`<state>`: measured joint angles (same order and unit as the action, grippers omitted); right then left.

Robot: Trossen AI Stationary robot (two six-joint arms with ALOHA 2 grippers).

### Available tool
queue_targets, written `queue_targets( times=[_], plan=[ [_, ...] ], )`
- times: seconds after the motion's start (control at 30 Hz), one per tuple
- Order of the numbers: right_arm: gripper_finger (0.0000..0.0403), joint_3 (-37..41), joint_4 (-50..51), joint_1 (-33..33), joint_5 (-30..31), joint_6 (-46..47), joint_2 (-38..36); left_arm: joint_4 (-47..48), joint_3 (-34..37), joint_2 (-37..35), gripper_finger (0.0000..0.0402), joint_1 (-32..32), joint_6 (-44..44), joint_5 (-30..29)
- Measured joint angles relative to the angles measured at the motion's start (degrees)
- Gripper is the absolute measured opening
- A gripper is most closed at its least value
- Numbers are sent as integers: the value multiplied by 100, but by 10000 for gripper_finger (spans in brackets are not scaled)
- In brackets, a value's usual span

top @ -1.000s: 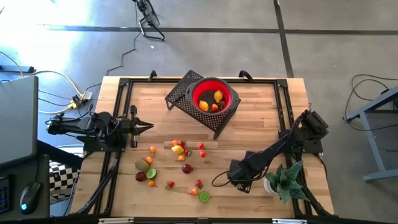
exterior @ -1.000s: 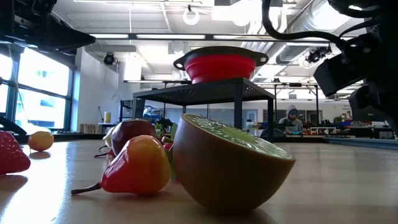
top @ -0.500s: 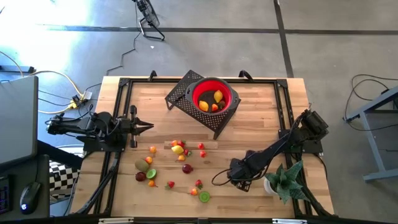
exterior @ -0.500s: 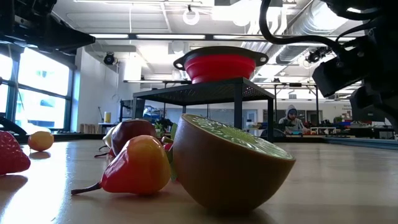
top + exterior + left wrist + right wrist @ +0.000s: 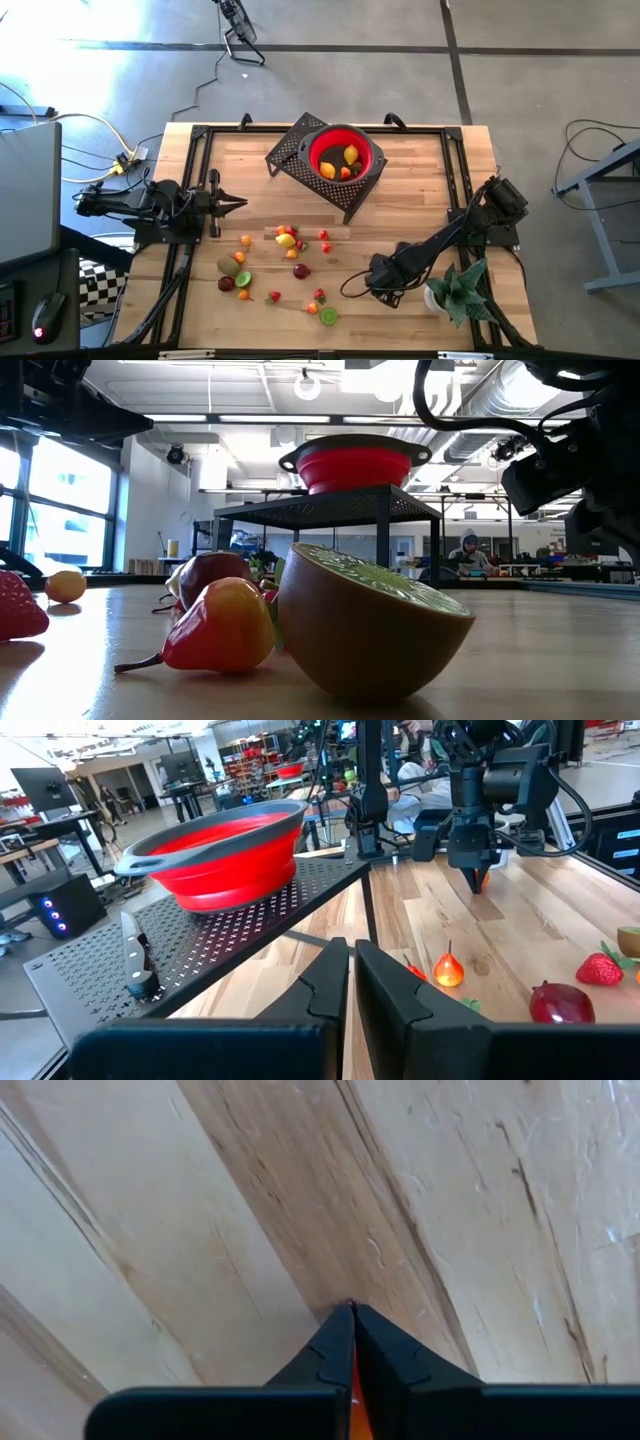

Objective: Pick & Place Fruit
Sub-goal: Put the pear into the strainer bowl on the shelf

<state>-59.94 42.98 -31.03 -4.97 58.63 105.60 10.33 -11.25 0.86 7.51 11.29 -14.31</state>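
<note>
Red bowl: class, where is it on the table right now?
In the high view the red bowl sits on the black perforated stand at the table's far middle, with a few fruits inside it.

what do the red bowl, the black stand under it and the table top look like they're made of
Red bowl: likely soft silicone, matte, with stepped collapsible folds and a grey rim. Black stand: apparently painted sheet metal, perforated with rows of small holes. Table top: wood, pale butcher-block strips with visible grain, lightly sealed by its look.
</note>
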Motion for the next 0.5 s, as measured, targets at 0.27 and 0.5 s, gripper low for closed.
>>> queue_targets(
  times=[0.27, 0.5],
  plan=[
    [3, -31, -97, 13, 329, 59, -257, -2, 0, 0, 19, 2, 0, 0],
    [3, -50, -51, 79, 917, 316, -829, -33, 0, -1, 19, 1, 0, 1]
  ],
)
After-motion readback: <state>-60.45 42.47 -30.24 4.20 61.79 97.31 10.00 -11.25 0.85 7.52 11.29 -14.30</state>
